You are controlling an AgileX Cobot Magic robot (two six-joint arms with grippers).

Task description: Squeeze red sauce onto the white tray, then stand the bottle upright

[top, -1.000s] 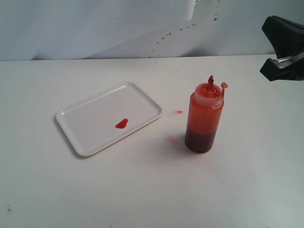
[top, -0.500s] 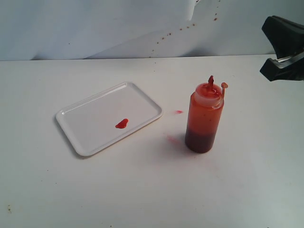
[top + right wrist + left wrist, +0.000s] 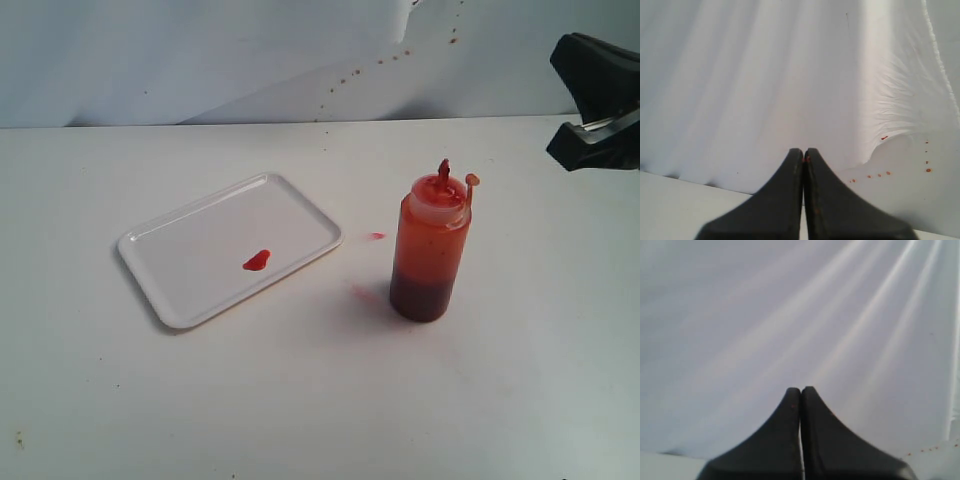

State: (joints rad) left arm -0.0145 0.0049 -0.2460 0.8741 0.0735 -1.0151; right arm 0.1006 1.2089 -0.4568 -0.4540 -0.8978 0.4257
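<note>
The bottle (image 3: 430, 250) stands upright on the table right of centre, its red nozzle up and its small tip cap hanging off to the side. Dark sauce sits thick in its lower part. The white tray (image 3: 200, 245) lies flat to the left, with a small blob of red sauce (image 3: 256, 261) on it. My right gripper (image 3: 803, 150) is shut and empty, facing the white backdrop; part of that arm (image 3: 598, 100) shows at the far right, well clear of the bottle. Also shut and empty is my left gripper (image 3: 800, 389), which the exterior view does not show.
Two small red smears (image 3: 376, 236) (image 3: 362, 293) mark the table between the tray and the bottle. Red specks (image 3: 345, 78) dot the white backdrop cloth behind the table.
</note>
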